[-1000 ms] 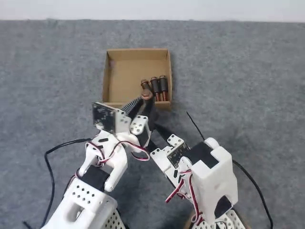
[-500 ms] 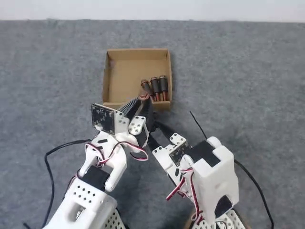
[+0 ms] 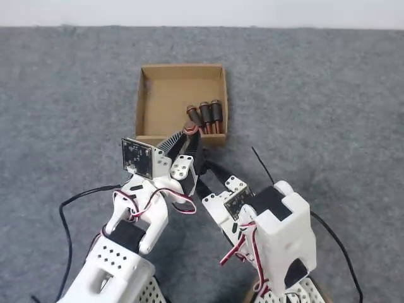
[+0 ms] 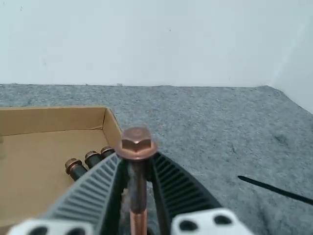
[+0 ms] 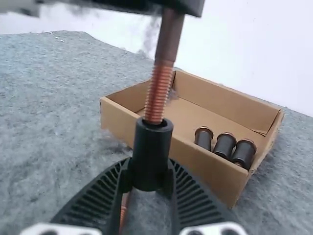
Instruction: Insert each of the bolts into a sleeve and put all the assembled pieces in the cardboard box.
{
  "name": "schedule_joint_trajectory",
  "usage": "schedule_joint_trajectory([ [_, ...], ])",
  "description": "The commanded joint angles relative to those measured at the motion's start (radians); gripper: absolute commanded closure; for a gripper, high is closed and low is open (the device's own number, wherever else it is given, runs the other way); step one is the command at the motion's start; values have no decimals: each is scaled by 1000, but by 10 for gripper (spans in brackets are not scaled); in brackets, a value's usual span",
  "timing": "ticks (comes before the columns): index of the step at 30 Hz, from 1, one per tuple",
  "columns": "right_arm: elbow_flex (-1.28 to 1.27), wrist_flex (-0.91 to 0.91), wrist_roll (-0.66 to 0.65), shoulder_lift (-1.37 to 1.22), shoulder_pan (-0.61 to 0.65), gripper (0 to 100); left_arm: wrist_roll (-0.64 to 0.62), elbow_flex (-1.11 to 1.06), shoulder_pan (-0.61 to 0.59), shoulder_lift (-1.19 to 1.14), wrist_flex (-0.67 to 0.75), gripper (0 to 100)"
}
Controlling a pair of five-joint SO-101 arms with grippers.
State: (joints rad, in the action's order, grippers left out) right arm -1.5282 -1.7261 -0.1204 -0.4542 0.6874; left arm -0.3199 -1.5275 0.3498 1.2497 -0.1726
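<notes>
Bolt hangs head-up, clamped in our left gripper, threads entering the sleeve that our right gripper grips upright, so both axes line up, near the cardboard box.

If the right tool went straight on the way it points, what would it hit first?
Most likely the cardboard box's near wall: it stands beyond the sleeve the right tool holds, and the left tool grips the bolt higher up.

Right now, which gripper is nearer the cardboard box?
Left. The left gripper hangs at the front wall of the cardboard box; the right gripper sits lower, short of it.
</notes>
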Motion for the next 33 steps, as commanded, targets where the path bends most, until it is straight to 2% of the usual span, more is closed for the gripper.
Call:
schedule_joint_trajectory([
  [1,18,-21,-15,16,-16,991,11,7,3,32,35,987],
  [6,3,-21,-17,16,-18,991,15,-38,32,37,40,987],
  [33,3,-21,-17,16,-21,991,15,-139,35,37,34,987],
])
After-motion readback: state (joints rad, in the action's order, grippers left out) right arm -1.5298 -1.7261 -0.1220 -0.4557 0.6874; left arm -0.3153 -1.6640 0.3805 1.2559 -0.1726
